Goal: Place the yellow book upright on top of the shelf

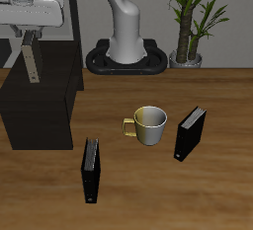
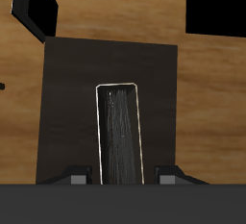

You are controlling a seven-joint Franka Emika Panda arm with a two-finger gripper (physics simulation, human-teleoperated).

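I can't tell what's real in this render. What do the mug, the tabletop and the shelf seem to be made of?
The mug looks like glazed ceramic or polished metal: pale body, gold handle, soft highlights. The tabletop looks like varnished wood, with brown grain streaks. The shelf is very dark brown, perhaps stained wood; faint grain shows.

A simulated home study: wooden table (image 1: 148, 190), mug (image 1: 149, 124), potted plant (image 1: 194, 17).

Pincer (image 1: 30, 38) high at the table's back corner, fingers downward, clamped on the yellow book (image 1: 32, 58).
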